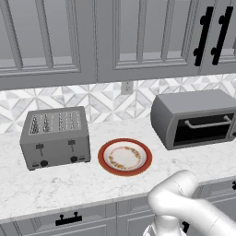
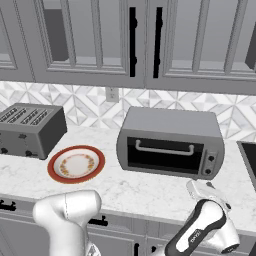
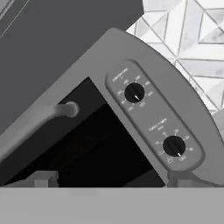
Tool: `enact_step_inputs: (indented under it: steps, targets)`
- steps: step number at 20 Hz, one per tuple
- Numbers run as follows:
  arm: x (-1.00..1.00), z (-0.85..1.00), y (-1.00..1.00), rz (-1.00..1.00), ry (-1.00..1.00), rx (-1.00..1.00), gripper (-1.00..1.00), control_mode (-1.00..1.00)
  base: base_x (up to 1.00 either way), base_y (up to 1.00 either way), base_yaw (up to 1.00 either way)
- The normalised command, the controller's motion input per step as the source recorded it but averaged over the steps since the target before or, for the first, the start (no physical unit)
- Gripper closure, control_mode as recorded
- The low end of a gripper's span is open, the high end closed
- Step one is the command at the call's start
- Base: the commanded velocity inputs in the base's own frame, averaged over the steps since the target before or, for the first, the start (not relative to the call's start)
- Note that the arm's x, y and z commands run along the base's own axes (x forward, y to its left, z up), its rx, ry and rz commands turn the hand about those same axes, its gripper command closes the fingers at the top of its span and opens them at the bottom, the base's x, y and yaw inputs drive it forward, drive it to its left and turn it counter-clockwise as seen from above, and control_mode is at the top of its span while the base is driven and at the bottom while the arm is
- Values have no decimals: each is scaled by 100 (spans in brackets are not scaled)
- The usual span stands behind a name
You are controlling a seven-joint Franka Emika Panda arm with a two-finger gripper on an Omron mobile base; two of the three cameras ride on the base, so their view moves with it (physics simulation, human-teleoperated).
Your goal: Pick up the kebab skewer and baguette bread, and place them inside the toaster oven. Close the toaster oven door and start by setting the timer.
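on the marble counter the toaster oven sits just ahead of the wide-open, empty fingers.

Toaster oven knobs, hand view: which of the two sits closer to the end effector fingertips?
The lower knob, at the panel end nearest the right fingertip. The other knob sits farther up the toaster oven panel.

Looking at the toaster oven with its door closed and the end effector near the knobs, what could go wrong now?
1. The toaster oven has two similar knobs close together; the open end effector might turn the wrong one.
2. The end effector sits in front of and below both knobs, near the lower one, and could bump it.
3. The window is dark, so the food inside cannot be confirmed.
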Motion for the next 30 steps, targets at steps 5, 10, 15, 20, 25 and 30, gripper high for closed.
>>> enact_step_inputs:
  steps: [5,10,15,20,25,30]
  targets:
    - [-3,-24,0,0,-17,-28,-100,-100,0,0,0]
    - [0,-9,0,0,-7,-27,-100,-100,0,0,0]
    - [0,0,-6,0,0,-19,-100,-100,0,0,0]
    - [8,0,-19,0,0,-15,-100,-100,0,0,0]
    - [40,0,-16,-7,0,-1,-100,-100,0,0,0]
    - [37,0,-27,-23,0,0,-100,-100,0,0,0]
